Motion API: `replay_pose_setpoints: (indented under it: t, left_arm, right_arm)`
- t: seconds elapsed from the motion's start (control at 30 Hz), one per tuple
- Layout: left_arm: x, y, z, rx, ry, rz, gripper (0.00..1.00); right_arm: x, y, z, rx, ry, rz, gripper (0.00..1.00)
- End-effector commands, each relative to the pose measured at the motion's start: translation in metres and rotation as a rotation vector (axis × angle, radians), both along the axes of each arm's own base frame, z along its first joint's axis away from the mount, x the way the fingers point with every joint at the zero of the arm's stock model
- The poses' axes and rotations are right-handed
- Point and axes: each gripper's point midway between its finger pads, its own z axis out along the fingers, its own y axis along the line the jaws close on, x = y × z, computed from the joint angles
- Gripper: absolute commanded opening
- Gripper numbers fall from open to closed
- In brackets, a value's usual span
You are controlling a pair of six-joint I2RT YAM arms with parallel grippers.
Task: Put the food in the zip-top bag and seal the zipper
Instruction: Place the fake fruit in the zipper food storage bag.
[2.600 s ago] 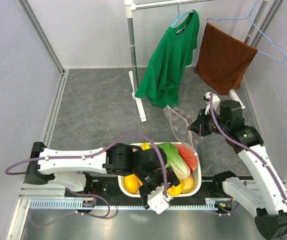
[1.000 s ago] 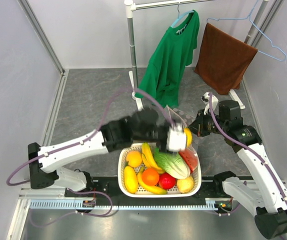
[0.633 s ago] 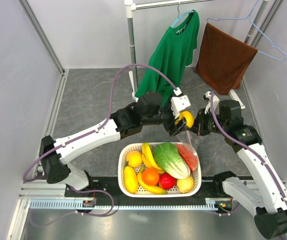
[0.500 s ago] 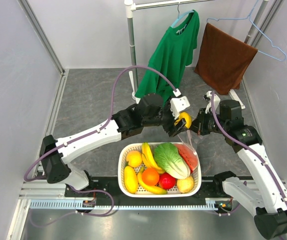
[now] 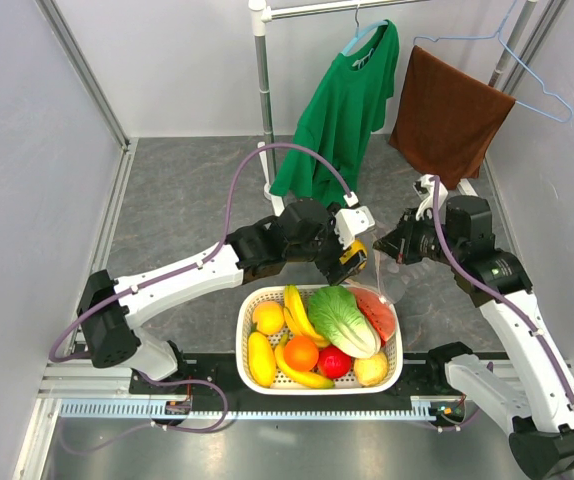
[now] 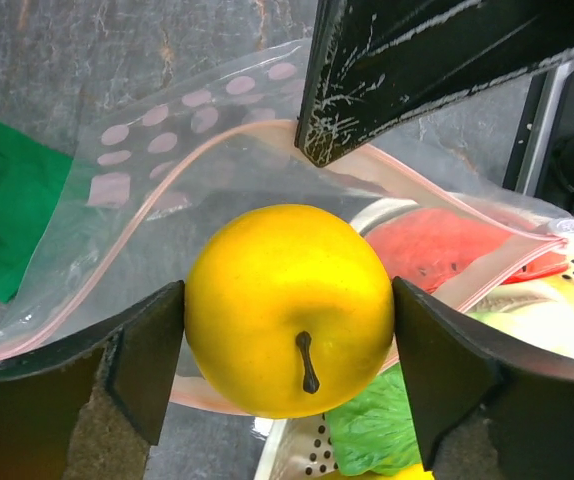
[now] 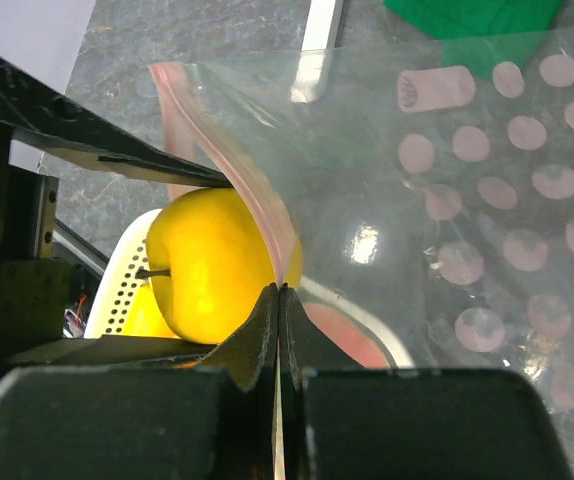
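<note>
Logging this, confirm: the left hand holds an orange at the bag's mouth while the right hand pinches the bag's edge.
Not an orange: the left wrist view shows the left hand holding a yellow fruit at the bag's mouth. The right hand pinches its edge.

Round yellow fruit (image 6: 289, 310) at the gaping mouth of the dotted clear bag (image 7: 487, 200), pinkish zipper (image 7: 229, 172) unsealed.

The yellow fruit (image 6: 287, 300) hides part of the zipper (image 6: 467, 200); the zip-top bag (image 7: 487, 200) is cut off rightward.

Overhead wide; wrist close-ups share yellow fruit (image 6: 289, 310), bag (image 6: 152, 140)
</note>
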Motion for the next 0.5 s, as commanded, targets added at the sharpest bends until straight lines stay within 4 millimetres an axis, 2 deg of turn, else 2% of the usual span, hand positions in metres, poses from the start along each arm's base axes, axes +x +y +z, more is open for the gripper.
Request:
replay_pose_setpoints:
  t: [0.0, 0.2, 0.27, 0.3, 0.33, 0.47]
  left_arm:
    - [0.003, -0.001, 0.033, -0.065, -0.065, -0.02, 0.91]
    - [0.01, 0.006, 0.05, -0.112, -0.07, -0.01, 0.95]
    - [0.001, 0.008, 0.071, -0.173, -0.103, -0.073, 0.95]
    - [-0.002, 0.01, 0.074, -0.182, -0.129, -0.097, 0.94]
    - [-0.004, 0.012, 0.088, -0.203, -0.209, -0.142, 0.93]
    - [-0.002, 0.013, 0.1, -0.167, -0.412, -0.247, 0.89]
  right_arm:
    - [0.001, 0.004, 0.028, 0.029, -0.079, 0.019, 0.0]
    - [-0.005, 0.011, 0.023, 0.045, -0.057, 0.074, 0.0]
    - [-0.005, 0.01, 0.022, 0.038, -0.057, 0.077, 0.0]
    - [-0.006, 0.011, 0.022, 0.036, -0.059, 0.084, 0.0]
    - [-0.009, 0.013, 0.024, 0.039, -0.069, 0.108, 0.0]
    - [-0.015, 0.015, 0.026, 0.04, -0.081, 0.15, 0.0]
